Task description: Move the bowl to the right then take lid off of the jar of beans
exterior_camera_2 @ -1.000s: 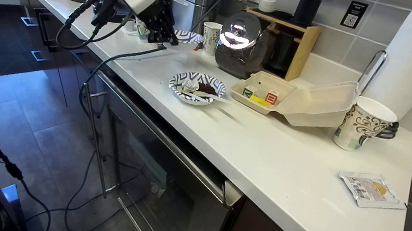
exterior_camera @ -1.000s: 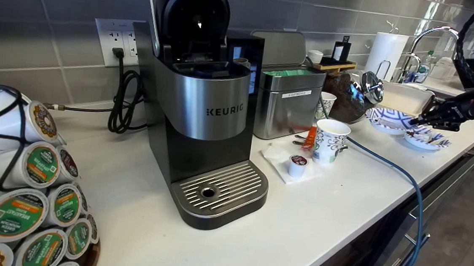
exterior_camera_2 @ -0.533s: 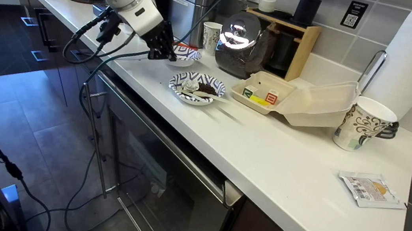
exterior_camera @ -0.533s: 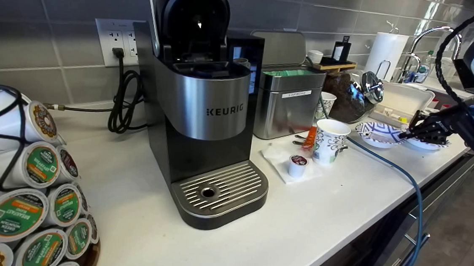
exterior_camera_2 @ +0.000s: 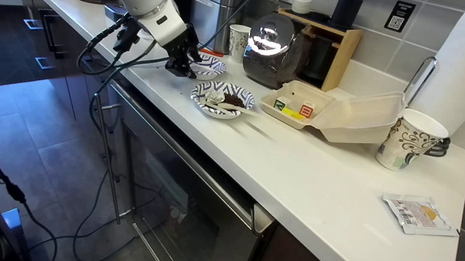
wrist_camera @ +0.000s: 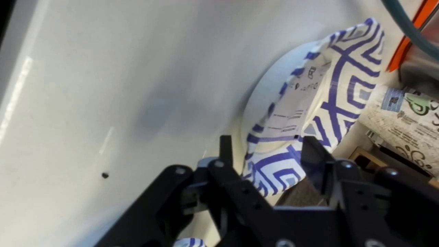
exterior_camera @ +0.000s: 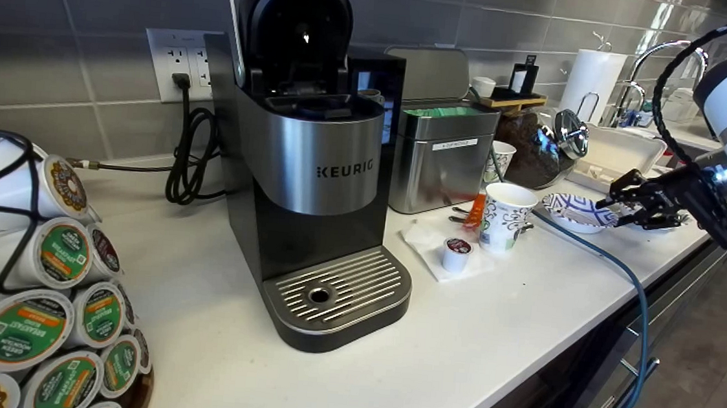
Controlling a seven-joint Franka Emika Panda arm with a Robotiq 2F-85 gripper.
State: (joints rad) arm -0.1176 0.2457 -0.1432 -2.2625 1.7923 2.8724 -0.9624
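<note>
The blue-and-white patterned bowl (exterior_camera_2: 216, 63) appears to rest on the counter, with a printed white packet (wrist_camera: 291, 103) inside it. My gripper (wrist_camera: 266, 138) stands open in the wrist view; part of the bowl's wall shows between its spread fingers. Whether either finger touches the rim, I cannot tell. In an exterior view the gripper (exterior_camera: 609, 213) is right at the bowl's edge. The jar of beans (exterior_camera_2: 263, 65) is a glass jar with dark contents, standing behind the bowl. Its round chrome lid (exterior_camera_2: 271, 39) is on, facing the front at a slant.
A second patterned bowl (exterior_camera_2: 202, 105) with brown scraps and plastic cutlery stands close by. Near the jar are a paper cup (exterior_camera_2: 238, 43), an open takeaway box (exterior_camera_2: 350, 119) and a wooden stand (exterior_camera_2: 344, 60). A blue cable (exterior_camera: 618, 260) crosses the counter.
My gripper, shut on the bowl's rim one second ago, has come down with it toward the counter. Its fingers have since spread apart. The jar and lid have not moved.
</note>
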